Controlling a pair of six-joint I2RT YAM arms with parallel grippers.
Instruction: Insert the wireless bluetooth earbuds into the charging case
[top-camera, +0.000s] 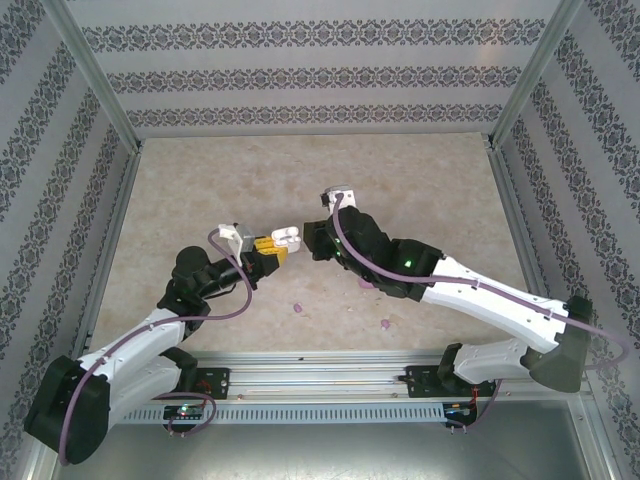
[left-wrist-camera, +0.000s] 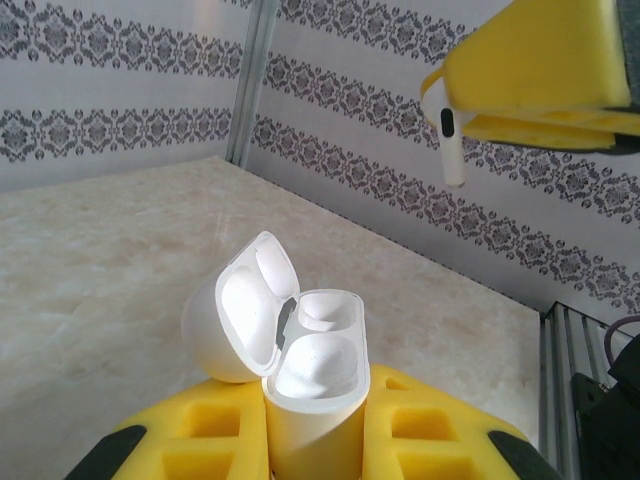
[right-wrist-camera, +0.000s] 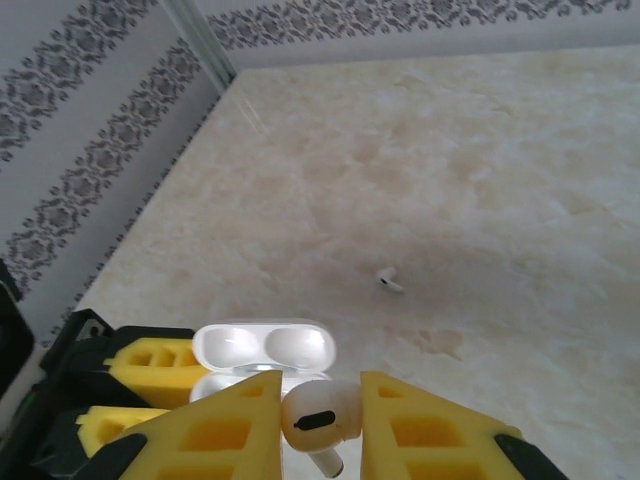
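A small white plastic earbud (right-wrist-camera: 320, 418), pinched in the right jaws, is held near the open white charging case (left-wrist-camera: 318, 365) clamped in the left jaws; stem-down alignment over a socket is judged needed next

case (left-wrist-camera: 312, 405): white; earbud (right-wrist-camera: 320, 418): white (dark slot); hand pads (right-wrist-camera: 425, 432): yellow; walls (top-camera: 300, 80): grey floral stripes; table (top-camera: 300, 180): beige marbled
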